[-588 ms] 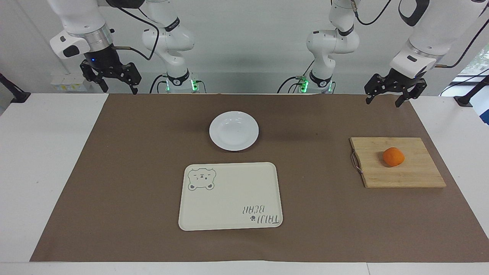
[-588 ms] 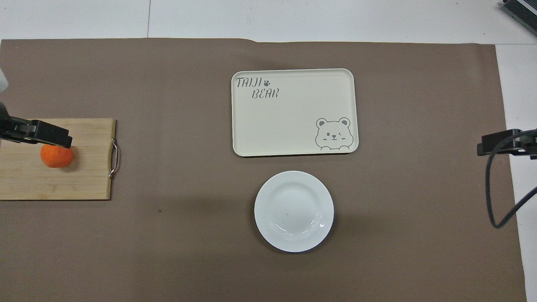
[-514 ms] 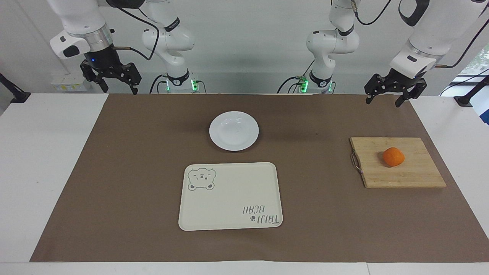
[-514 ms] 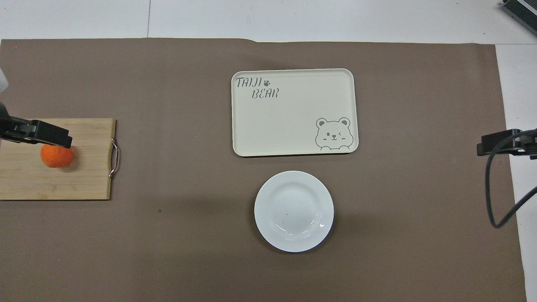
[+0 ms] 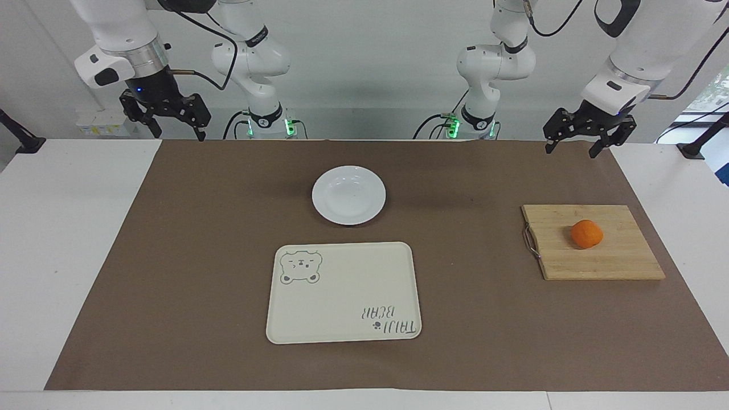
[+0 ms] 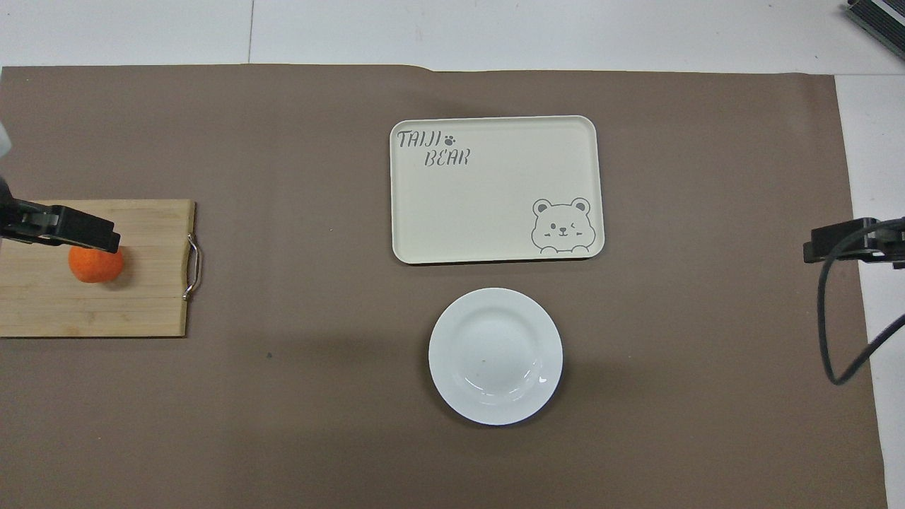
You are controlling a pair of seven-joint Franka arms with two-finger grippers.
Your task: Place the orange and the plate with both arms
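The orange [image 5: 586, 234] lies on a wooden cutting board [image 5: 621, 265] toward the left arm's end of the table; it also shows in the overhead view [image 6: 95, 265]. The white plate [image 5: 348, 195] sits empty mid-table on the brown mat, also seen from overhead [image 6: 495, 355]. My left gripper [image 5: 571, 151] hangs open and empty, raised over the board's end of the mat. From overhead one of its fingers [image 6: 74, 230] covers the orange's edge. My right gripper [image 5: 177, 134] hangs open and empty, raised over the mat at the right arm's end.
A cream rectangular tray [image 5: 343, 293] with a bear drawing and lettering lies just farther from the robots than the plate. The cutting board has a metal handle [image 5: 530, 241] on the side toward the plate. A black cable [image 6: 838, 318] hangs from the right arm.
My left gripper has not moved. The right gripper, orange, plate and tray have not moved.
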